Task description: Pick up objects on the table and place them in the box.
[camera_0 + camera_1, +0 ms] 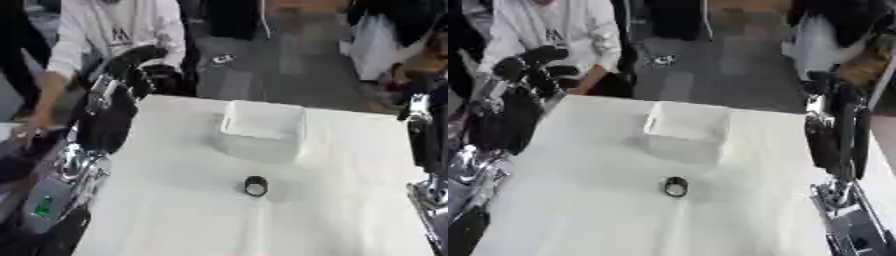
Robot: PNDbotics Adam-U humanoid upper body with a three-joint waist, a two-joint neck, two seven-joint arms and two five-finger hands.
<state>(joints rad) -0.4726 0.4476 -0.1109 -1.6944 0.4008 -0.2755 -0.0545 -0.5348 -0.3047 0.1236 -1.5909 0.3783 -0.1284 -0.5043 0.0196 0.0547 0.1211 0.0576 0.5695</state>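
A white open-topped box stands on the white table, a little behind its middle. In front of the box, alone on the cloth, lies a small black ring-shaped object. My left hand is raised over the table's far left corner, well away from both and with nothing seen in it. My right arm runs along the table's right edge, and the right hand is up near the far right corner, blurred and apart from the box.
A person in a white top sits just beyond the far left corner, close to my left hand. Other people and bags line the far side. Grey floor lies beyond the table's far edge.
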